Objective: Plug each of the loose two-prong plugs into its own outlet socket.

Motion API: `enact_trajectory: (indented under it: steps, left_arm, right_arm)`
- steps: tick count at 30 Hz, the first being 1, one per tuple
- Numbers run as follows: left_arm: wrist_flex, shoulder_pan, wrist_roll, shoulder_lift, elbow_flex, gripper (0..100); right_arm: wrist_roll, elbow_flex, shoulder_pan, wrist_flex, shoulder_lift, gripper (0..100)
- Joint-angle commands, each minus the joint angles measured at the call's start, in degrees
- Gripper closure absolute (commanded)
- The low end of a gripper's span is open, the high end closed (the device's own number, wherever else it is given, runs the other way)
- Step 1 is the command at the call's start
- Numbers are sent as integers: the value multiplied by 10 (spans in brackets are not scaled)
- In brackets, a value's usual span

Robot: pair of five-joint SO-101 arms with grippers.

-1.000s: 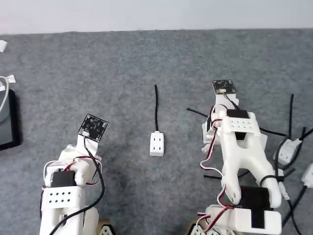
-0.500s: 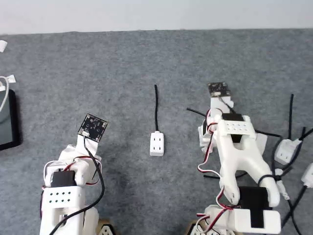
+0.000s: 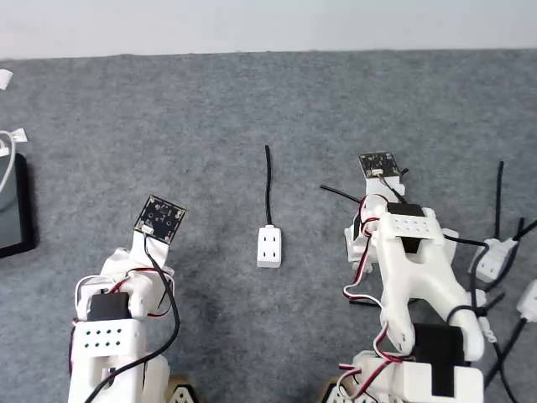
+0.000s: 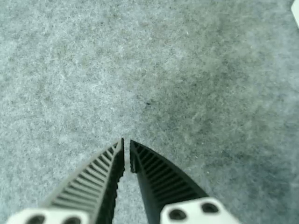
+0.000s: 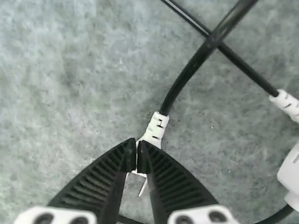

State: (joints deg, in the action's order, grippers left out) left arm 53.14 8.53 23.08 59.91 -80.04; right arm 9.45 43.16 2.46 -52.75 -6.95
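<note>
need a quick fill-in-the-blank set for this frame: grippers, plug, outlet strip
1. The right gripper is ___ on the white plug.
2. The left gripper holds ___.
3. The cord of the outlet strip is ___ in colour.
4. In the high view, the outlet strip lies ___ the two arms.

Missing words: shut; nothing; black; between

The left arm [image 3: 117, 311] sits folded at seven o'clock in the high view, wrist aimed toward one o'clock, its left gripper [image 4: 126, 145] closed to a hairline. The right arm [image 3: 411, 269], at five o'clock, stretches toward twelve, its right gripper [image 5: 136, 145] likewise closed.
</note>
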Motion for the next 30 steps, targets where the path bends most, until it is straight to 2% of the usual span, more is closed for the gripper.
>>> enact_trajectory:
  steps: [1,5,14,30]
  left_arm:
    - [5,3,5,6,11,985]
    - [11,3,24,6,11,985]
    - [12,3,24,7,11,985]
    - [12,3,24,7,11,985]
  right_arm:
    - [5,-9,6,3,-19,990]
    - [2,-23,8,7,-18,989]
    - [-23,-32,12,15,-18,989]
    - [-21,-47,15,22,-14,989]
